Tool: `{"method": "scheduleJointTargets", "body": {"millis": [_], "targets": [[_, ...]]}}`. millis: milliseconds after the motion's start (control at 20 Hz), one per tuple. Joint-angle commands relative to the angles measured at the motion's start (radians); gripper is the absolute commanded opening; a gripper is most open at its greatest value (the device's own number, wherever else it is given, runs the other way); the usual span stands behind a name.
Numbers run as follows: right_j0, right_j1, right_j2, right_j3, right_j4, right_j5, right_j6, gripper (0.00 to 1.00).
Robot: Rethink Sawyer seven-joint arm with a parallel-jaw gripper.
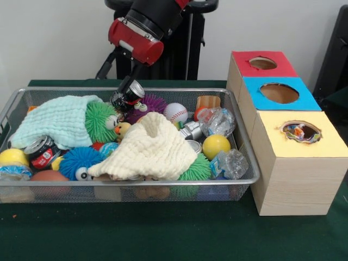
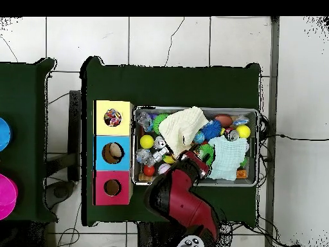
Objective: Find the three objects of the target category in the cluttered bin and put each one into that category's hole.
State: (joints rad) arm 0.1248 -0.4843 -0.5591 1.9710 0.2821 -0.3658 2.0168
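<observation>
- Silver wire mesh forms the cluttered bin (image 1: 239, 182), which fills the left and middle of the front view on a dark green table (image 1: 163, 234).
- Red-and-black drink can (image 1: 42, 154) lies at about nine o'clock in the bin; its lettering is too small to read, and nothing else shows legible writing.
- Cream waffle towel (image 1: 155, 149) is draped over the middle of the heap, with a mint-green towel (image 1: 57, 120) at about ten o'clock.
- Around them sit a baseball (image 1: 175, 112), a yellow ball (image 1: 216, 145), a purple spiky ball (image 1: 149, 105) and crumpled clear plastic (image 1: 231, 163).
- Spotted cloths do not show among the clutter; colourful printed fabric is visible inside the hole (image 1: 300, 131) of the yellow-topped box, at three o'clock from the bin.
- Blue-topped box (image 1: 280, 93) and red-topped box (image 1: 262, 63) stand in line behind it.
- Red and black arm comes down at twelve o'clock, its gripper (image 1: 127, 95) low over the bin's far side beside the purple ball; the jaws stand open.
</observation>
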Motion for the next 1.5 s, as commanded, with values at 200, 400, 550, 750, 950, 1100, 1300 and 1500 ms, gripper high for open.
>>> {"method": "scheduleJointTargets", "body": {"millis": [200, 400, 550, 750, 950, 1100, 1300, 1500], "targets": [[-0.042, 0.008, 0.061, 0.065, 0.006, -0.107, 0.235, 1.00], [-0.109, 0.021, 0.119, 0.074, -0.060, -0.158, 0.260, 1.00], [-0.176, 0.062, 0.177, 0.071, -0.122, -0.218, 0.289, 1.00], [-0.236, 0.092, 0.218, 0.083, -0.177, -0.265, 0.297, 1.00], [-0.285, 0.136, 0.249, 0.074, -0.217, -0.339, 0.300, 1.00], [-0.310, 0.173, 0.272, 0.063, -0.223, -0.390, 0.307, 1.00], [-0.351, 0.231, 0.311, 0.040, -0.242, -0.456, 0.317, 1.00], [-0.381, 0.252, 0.330, 0.030, -0.263, -0.500, 0.310, 1.00]]}}
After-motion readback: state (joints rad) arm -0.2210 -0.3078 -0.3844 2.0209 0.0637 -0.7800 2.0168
